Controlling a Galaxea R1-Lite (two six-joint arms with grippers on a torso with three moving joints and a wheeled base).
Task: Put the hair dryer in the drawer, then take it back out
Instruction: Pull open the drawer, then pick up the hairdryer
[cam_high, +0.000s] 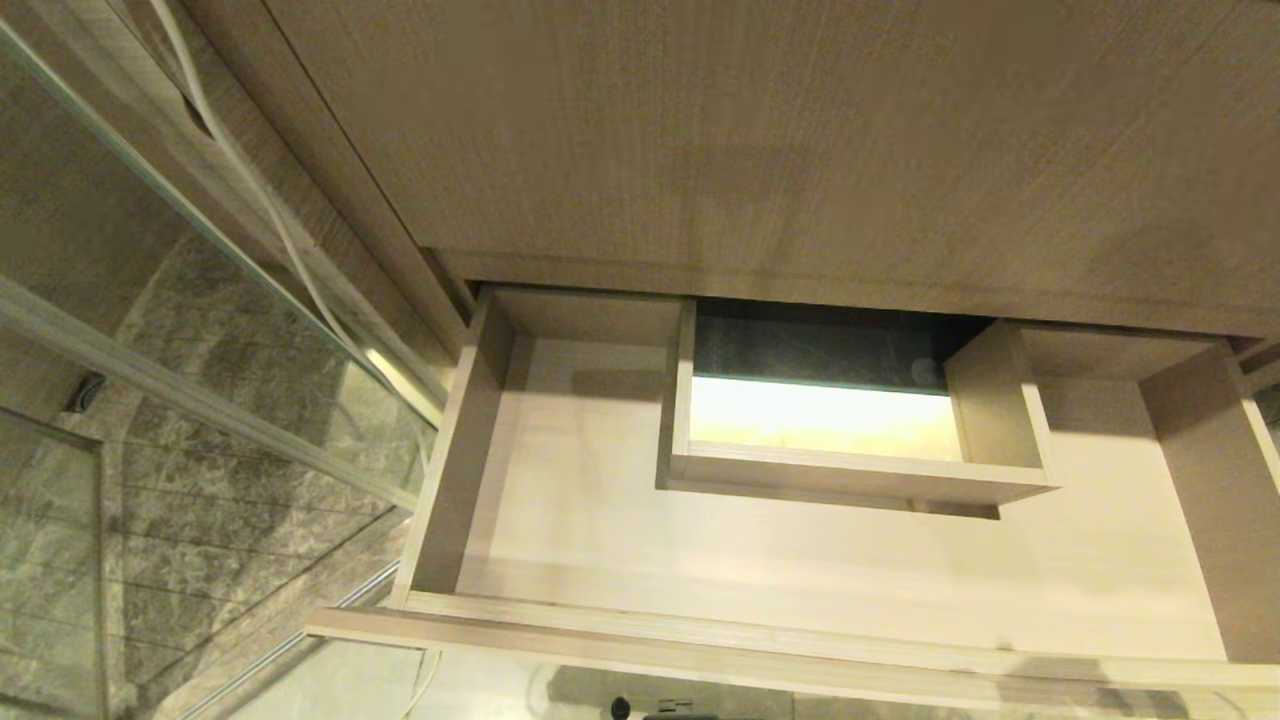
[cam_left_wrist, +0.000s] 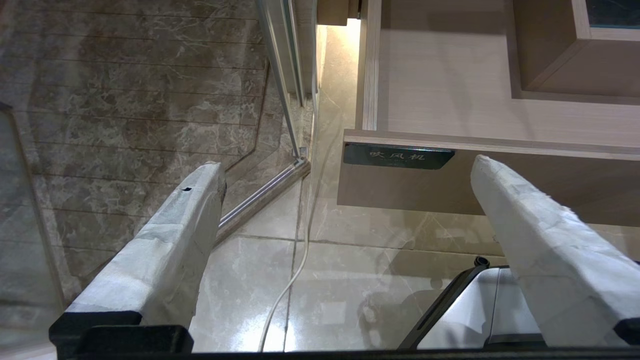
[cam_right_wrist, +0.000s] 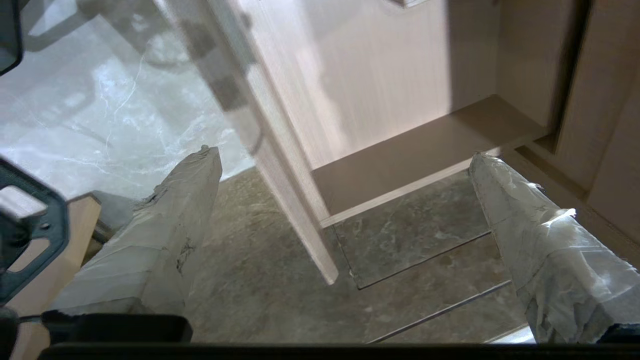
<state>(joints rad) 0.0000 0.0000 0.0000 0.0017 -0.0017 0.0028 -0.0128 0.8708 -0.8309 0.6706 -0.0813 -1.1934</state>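
Now, left to right, all placed from the drawer:
Left gripper: jaws spread wide, empty, hanging out beyond the drawer's front near its labelled left corner.
Drawer: pulled out, its floor bare around the boxed cutout; long axis runs across the robot.
Hair dryer: not visible in any view, so its direction from either gripper cannot be told.
Right gripper: jaws spread wide, empty, outside the drawer's right front corner.
Nearer arm: undecidable without the dryer in sight.

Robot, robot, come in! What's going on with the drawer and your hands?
Both grippers, left and right, jaws open, holding nothing. Drawer pulled out, nothing seen inside it. Hair dryer not in sight. White cord trails on the floor nearby.
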